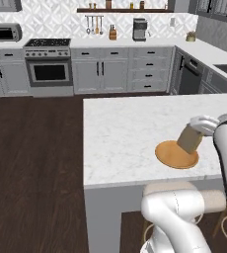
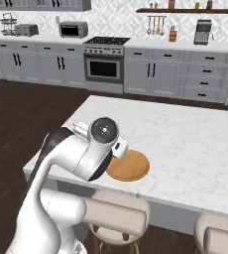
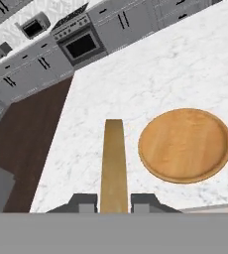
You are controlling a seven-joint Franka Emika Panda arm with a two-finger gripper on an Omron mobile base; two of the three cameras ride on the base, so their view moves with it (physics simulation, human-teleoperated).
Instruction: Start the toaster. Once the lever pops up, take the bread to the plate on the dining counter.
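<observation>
My gripper [image 3: 113,203] is shut on the bread [image 3: 113,163], a thin golden slice seen edge-on between the two dark fingertips [image 3: 84,202]. In the hand view the slice hangs over the marble just left of the round tan plate [image 3: 185,145]. In the left base view the bread [image 1: 189,139] tilts down from the gripper [image 1: 197,131] toward the plate [image 1: 176,155], which lies near the front edge of the dining counter [image 1: 120,138]. My arm hides part of the plate [image 2: 132,166] in the right base view. The toaster [image 2: 26,30] stands far off on the back worktop.
Two padded stools [image 2: 117,214] stand at the near side of the dining counter. A wire basket rack [image 2: 7,22] and a toaster oven [image 2: 72,29] sit beside the toaster. Stove [image 1: 48,48] and coffee machine [image 1: 139,29] line the back wall. Dark floor lies between.
</observation>
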